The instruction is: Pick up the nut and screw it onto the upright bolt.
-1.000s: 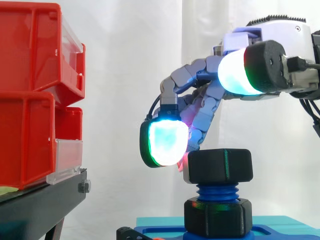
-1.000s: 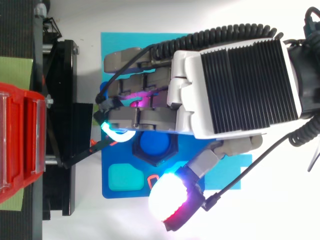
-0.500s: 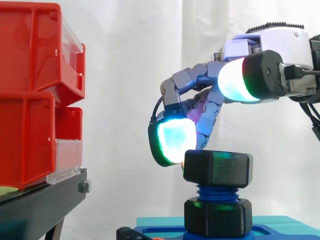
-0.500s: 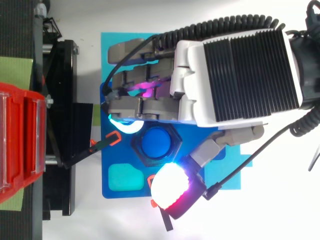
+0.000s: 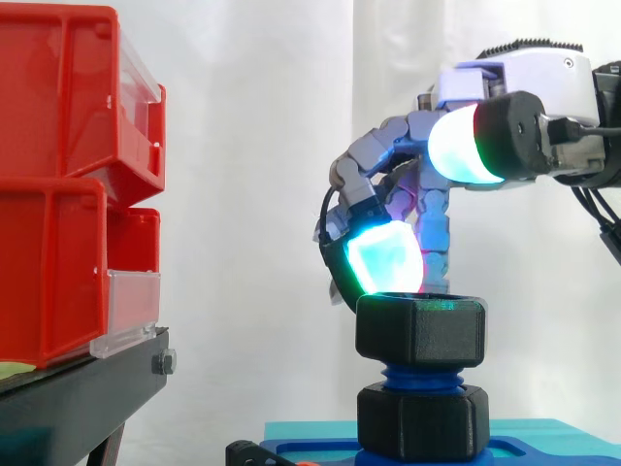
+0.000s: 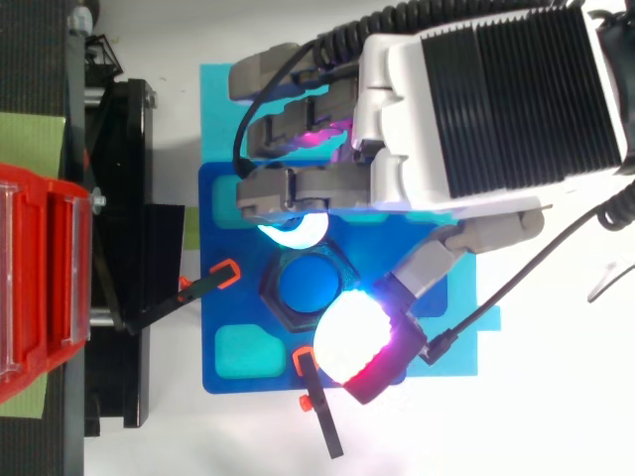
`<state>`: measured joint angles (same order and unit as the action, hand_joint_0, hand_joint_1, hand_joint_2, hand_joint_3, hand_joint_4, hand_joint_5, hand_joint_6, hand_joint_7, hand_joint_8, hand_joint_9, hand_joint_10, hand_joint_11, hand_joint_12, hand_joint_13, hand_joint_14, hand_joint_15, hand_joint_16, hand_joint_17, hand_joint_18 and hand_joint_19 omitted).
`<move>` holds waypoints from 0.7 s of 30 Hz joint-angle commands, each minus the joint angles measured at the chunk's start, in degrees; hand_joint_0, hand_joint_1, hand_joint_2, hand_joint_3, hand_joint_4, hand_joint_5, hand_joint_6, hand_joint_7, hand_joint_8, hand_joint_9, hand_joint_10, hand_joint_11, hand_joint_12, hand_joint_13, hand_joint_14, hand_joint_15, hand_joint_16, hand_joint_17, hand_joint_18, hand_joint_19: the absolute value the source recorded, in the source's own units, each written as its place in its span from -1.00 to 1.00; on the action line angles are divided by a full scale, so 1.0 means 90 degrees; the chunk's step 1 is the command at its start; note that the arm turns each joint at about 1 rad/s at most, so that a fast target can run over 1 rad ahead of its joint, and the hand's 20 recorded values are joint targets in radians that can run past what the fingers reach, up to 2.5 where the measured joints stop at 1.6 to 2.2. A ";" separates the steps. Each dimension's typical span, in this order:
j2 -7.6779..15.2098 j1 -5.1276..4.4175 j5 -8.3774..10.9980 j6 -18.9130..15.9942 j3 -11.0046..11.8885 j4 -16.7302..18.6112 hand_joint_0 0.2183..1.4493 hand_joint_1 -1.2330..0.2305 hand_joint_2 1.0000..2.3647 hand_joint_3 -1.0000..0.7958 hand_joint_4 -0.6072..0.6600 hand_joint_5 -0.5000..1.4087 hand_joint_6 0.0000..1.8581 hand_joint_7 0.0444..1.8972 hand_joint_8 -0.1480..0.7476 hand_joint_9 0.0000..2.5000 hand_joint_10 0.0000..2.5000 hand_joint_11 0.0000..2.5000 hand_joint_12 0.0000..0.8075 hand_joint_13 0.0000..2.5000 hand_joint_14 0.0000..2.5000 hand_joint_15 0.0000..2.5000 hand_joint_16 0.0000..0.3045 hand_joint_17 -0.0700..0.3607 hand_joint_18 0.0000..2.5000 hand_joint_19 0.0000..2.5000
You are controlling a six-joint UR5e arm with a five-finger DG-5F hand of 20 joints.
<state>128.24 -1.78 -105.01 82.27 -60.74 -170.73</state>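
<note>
Hand (image 5: 524, 78) upper right: fingers curled down, thumb raised clear, clamped on nothing. Cyan fingertip (image 5: 383, 260) at rim of black hexagonal plastic nut (image 5: 420, 328), probably positioned for spinning it. Nut at lower centre, sitting level on upright blue threaded plastic bolt (image 5: 419, 374), thread exposed below, so probably not yet fully down.

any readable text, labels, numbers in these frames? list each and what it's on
No text can be read in either view.
The clear label holders on the red bins: no print can be seen on them.
The nut, bolt, blue base plate and hand: no marks, numbers or signs can be made out.
</note>
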 commanded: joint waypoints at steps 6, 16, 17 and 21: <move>-0.0001 0.0061 -0.0021 0.0155 0.0665 -0.0757 -0.48 0.41 -1.00 -0.44 0.17 -0.42 -0.45 0.52 -0.01 0.26 -1.00 -0.89 -0.49 -0.21 -1.00 -1.00 -0.90 -0.52 -0.52 -1.00; 0.0009 -0.0076 0.0115 0.0292 0.0899 -0.0816 -0.50 0.42 -1.00 -0.44 0.40 -0.52 -0.46 0.04 -0.01 0.08 -1.00 -0.93 -0.42 -0.30 -1.00 -1.00 -0.87 -0.47 -0.58 -1.00; 0.0009 -0.0105 0.0164 0.0263 0.0860 -0.0786 -0.50 0.42 -1.00 -0.44 0.40 -0.53 -0.46 0.00 -0.01 0.06 -1.00 -0.93 -0.42 -0.31 -1.00 -1.00 -0.87 -0.47 -0.58 -1.00; -0.0001 -0.0222 0.0320 0.0224 0.0723 -0.0650 -0.51 0.42 -1.00 -0.44 0.38 -0.56 -0.46 -0.13 -0.01 0.02 -1.00 -0.96 -0.41 -0.32 -1.00 -1.00 -0.86 -0.46 -0.60 -1.00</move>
<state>128.26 -3.04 -103.19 84.60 -53.40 -177.52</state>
